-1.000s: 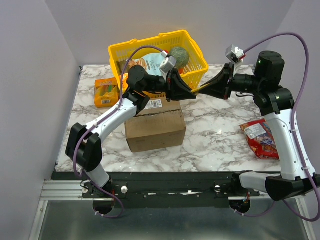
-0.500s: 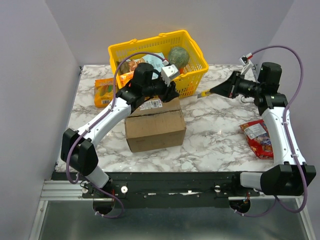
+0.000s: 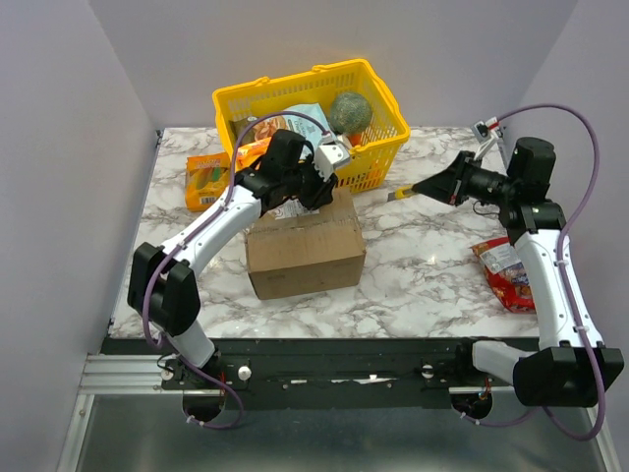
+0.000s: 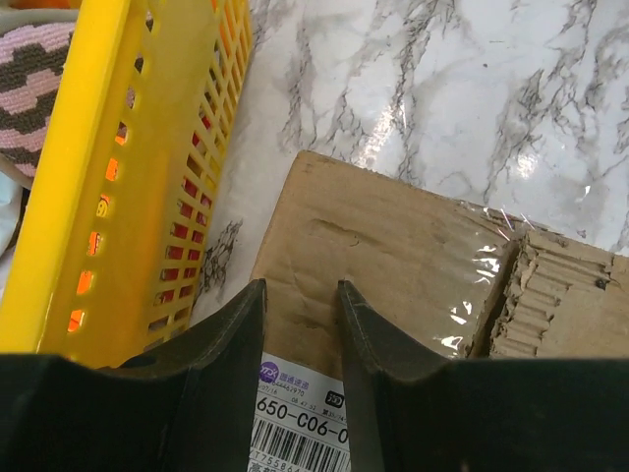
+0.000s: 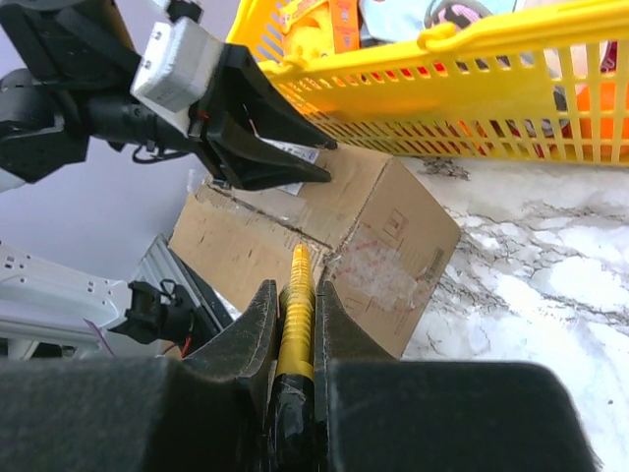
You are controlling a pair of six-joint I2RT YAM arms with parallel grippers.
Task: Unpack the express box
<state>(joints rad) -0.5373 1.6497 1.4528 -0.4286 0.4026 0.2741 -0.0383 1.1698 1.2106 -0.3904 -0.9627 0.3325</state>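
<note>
so, left gripper (image 4: 300,287) jaws apart over express box (image 3: 305,246), right gripper (image 5: 294,295) clamped on yellow tool (image 5: 299,264)

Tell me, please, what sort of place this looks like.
Probably a robotics lab test cell: a marble-patterned table boxed in by grey walls, two arms bolted to its front rail, and props like the express box and yellow basket.

Top camera looks down on the whole table (image 3: 423,246) from behind; both close wrist cameras share the express box (image 3: 305,251).

Left pincer (image 4: 300,287) reached express box (image 3: 305,251); right pincer (image 5: 294,287) withdrew yellow tool (image 5: 297,310).
</note>
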